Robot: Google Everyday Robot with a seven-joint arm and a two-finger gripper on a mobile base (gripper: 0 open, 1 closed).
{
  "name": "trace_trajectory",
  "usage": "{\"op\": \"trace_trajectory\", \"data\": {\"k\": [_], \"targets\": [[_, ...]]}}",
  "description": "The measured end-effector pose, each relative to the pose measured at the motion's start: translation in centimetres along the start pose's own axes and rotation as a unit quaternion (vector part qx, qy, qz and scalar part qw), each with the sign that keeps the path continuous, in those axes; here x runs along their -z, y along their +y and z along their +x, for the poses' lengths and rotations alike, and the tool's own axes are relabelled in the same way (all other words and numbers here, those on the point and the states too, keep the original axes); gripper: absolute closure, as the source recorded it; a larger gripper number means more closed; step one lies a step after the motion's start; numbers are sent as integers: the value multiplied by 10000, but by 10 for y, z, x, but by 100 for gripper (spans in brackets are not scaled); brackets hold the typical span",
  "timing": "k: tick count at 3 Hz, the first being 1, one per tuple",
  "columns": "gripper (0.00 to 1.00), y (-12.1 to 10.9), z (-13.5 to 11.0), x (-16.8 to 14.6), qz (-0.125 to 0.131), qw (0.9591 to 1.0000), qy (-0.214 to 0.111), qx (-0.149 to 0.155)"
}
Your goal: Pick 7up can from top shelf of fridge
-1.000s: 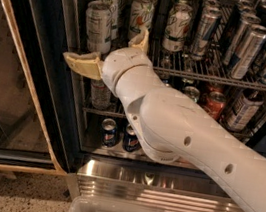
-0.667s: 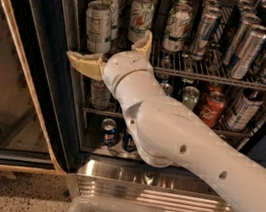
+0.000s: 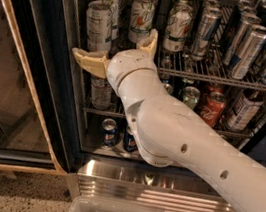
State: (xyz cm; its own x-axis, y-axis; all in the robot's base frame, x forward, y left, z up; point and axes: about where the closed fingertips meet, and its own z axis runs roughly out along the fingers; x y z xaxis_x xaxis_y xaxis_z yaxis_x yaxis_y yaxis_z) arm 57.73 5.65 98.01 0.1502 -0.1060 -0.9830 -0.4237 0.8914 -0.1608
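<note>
The gripper is spread wide and holds nothing, at the front rail of the top shelf in the fridge. A white can stands on that shelf between the two fingers, just above the lower one. Beside the upper finger stand white cans with green-and-red logos, and farther off slim silver-and-blue cans. Below the gripper sit a red can and blue cans. No lettering is readable.

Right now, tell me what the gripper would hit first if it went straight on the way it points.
Probably the white can at the front left of the top shelf. The gripper, open, points up and inward just below and right of it. Depth is unclear; the shelf's front rail might come first.
</note>
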Motion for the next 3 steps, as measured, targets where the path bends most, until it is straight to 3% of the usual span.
{"op": "trace_trajectory", "data": {"k": [1,3], "targets": [[0,2,0,-12,17,9996,-255,-114],[0,4,-13,-46,137,9943,-999,-331]]}}
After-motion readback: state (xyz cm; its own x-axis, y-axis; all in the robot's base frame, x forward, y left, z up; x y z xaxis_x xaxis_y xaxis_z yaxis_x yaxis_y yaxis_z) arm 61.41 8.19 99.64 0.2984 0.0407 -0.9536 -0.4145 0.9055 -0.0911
